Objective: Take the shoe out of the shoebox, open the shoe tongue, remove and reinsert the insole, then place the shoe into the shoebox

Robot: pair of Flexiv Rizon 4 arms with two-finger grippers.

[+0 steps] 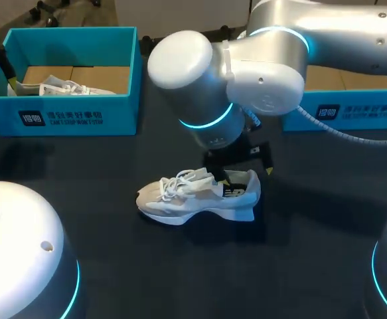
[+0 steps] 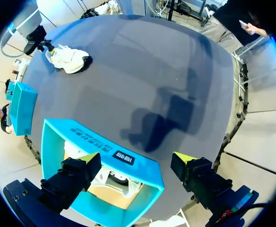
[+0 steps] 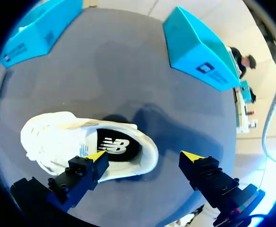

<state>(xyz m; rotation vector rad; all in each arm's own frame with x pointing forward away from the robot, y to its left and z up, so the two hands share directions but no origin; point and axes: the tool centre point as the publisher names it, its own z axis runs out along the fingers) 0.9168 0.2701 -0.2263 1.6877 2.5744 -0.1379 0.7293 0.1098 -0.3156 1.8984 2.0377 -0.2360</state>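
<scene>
The white lace-up shoe (image 1: 196, 196) stands on the dark bench (image 1: 180, 279), its long side running left to right with the toe to my left. The right fingers (image 3: 88, 168) hang wide open over its heel. The left fingers (image 2: 81, 170), also open, are far off.

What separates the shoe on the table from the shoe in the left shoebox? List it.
The table shoe stands on its sole on the dark table, wholly in view; the boxed shoe sits inside the left shoebox, partly hidden by its wall. The table shoe shows a black insole; the boxed shoe's insole cannot be made out. Both are white lace-up sneakers.
</scene>
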